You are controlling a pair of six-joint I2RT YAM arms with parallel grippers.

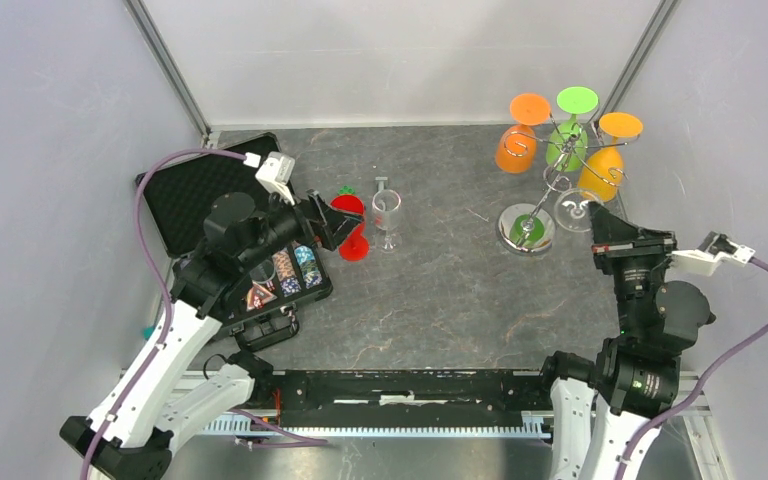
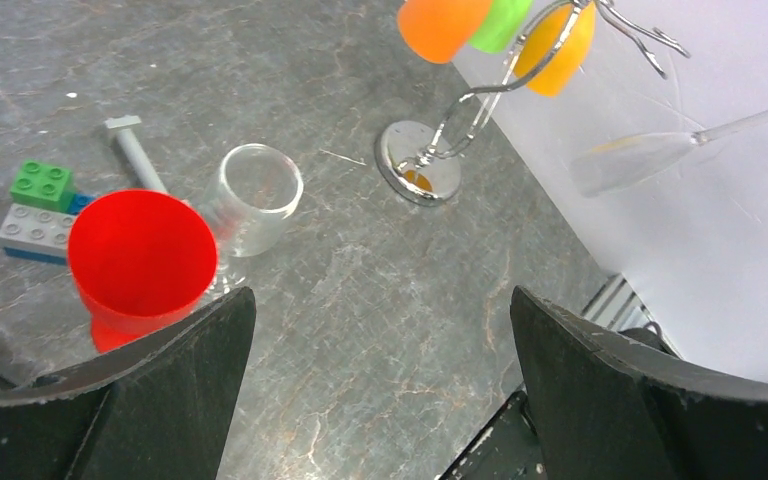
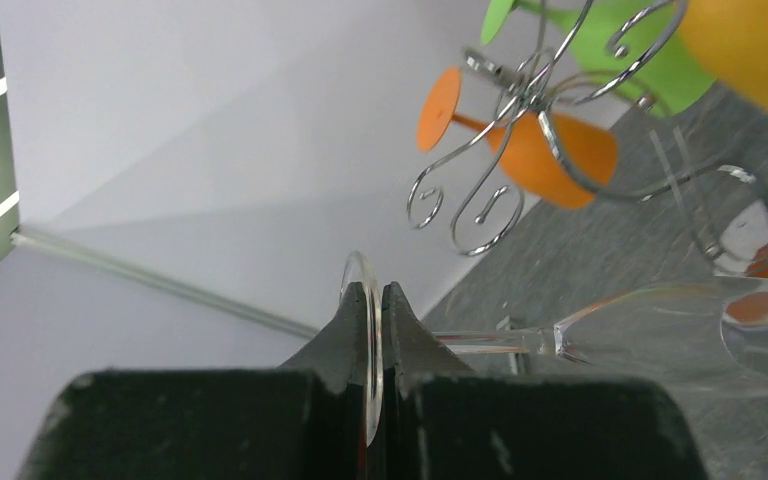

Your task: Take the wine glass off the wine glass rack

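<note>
The wine glass rack [image 1: 560, 160] is a silver wire stand with a round shiny base [image 1: 526, 228] at the back right. Two orange glasses [image 1: 516, 148] and a green glass [image 1: 567, 140] hang upside down from it. My right gripper [image 1: 600, 222] is shut on the round foot [image 3: 364, 285] of a clear wine glass [image 1: 577, 208]. It holds the glass upside down beside the rack, below the curled arms [image 3: 480, 200], bowl [image 3: 660, 320] towards the base. This glass also shows in the left wrist view [image 2: 640, 160]. My left gripper [image 2: 380, 295] is open and empty near a red glass [image 2: 140, 260].
A clear glass [image 1: 388, 212] and the red glass [image 1: 350, 225] stand mid-table. Lego bricks [image 2: 40, 205] and a grey bolt [image 2: 135, 150] lie behind them. An open black case [image 1: 280, 270] with poker chips sits at the left. White walls close in at the back and right.
</note>
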